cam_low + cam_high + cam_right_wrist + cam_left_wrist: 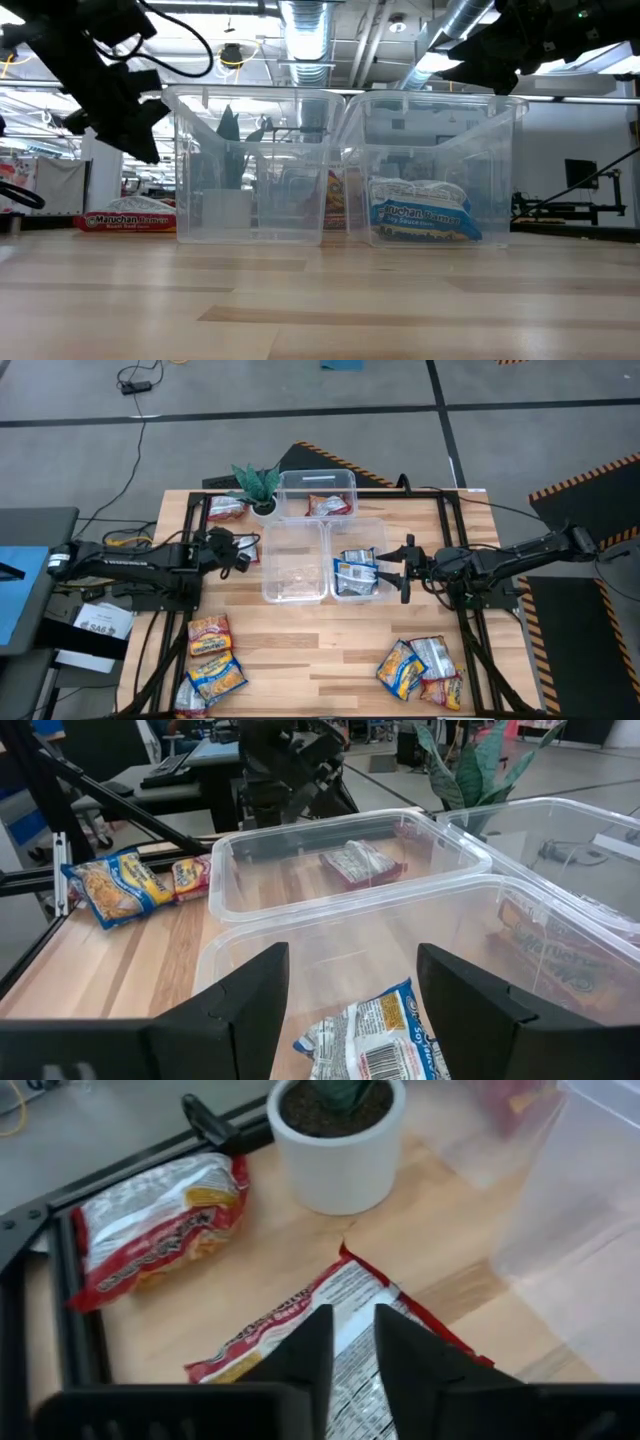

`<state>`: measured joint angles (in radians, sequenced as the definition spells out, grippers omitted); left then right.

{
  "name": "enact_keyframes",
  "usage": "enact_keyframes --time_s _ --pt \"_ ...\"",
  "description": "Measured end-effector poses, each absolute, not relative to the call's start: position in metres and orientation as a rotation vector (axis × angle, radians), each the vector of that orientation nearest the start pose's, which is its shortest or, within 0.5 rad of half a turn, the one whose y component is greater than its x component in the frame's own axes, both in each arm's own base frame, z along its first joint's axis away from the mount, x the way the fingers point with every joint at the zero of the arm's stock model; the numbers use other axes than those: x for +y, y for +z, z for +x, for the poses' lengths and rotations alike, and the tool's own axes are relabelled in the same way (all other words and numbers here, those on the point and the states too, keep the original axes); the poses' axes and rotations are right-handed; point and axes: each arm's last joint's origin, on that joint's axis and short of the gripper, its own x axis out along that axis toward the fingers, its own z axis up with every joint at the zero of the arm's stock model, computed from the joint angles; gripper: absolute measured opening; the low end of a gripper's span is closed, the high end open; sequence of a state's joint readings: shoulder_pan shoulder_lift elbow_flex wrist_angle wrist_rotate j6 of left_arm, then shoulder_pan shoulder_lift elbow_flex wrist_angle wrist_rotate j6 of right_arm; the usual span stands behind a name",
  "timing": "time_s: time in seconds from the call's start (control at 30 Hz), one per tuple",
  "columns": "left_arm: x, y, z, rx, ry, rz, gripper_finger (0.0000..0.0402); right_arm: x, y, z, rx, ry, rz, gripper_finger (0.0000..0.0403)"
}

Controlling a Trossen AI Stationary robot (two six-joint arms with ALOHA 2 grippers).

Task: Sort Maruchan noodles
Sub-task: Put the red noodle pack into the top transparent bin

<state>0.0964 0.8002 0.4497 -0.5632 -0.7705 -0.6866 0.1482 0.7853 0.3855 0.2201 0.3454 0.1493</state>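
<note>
- The left gripper (350, 1365) hovers over the far-left part of the light wooden slatted desk (320, 650); its jaws stand only slightly apart, a narrow slit between them, clamped on nothing.
- Directly under those jaws lies a flat red-and-silver crinkly plastic noodle packet (340, 1330) on the desk; whether the fingertips touch it cannot be told.
- Just beyond the left jaws lies a second red-and-silver packet (155, 1225) against the black frame rail, beside a small green plant in a white round pot (340, 1140).
- The right gripper (350, 1000) hangs over the clear plastic bin on its side (352, 528), jaws spread wide and holding nothing.
- Below the right jaws, inside that bin, lies the blue-and-silver noodle packet pile (375, 1035); how many packets it holds cannot be told.
- Past the right jaws, the middle clear bin (268, 560) is empty.
- The third clear bin (318, 481), farthest back, holds another red-and-silver packet (330, 506).
- Three clear bins in all.
- On the near edge of the desk, well away from both jaws: a left cluster of about three yellow-orange packets (212, 660), and a right heap of mixed packets (420, 668), roughly four.
</note>
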Motion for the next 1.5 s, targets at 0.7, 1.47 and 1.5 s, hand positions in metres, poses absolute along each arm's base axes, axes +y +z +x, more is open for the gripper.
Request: enact_keyframes --time_s 0.7,1.47,1.5 --pt "0.071 0.149 0.146 0.717 0.975 -0.244 0.0182 0.017 0.227 0.18 0.198 -0.212 0.095 0.0244" --pt "0.083 0.13 0.128 0.893 1.017 -0.365 0.0007 0.018 0.223 0.184 0.212 -0.213 0.093 0.0244" --pt "0.084 0.131 0.129 0.894 1.014 -0.366 0.0004 0.018 0.223 0.184 0.212 -0.213 0.093 0.0244"
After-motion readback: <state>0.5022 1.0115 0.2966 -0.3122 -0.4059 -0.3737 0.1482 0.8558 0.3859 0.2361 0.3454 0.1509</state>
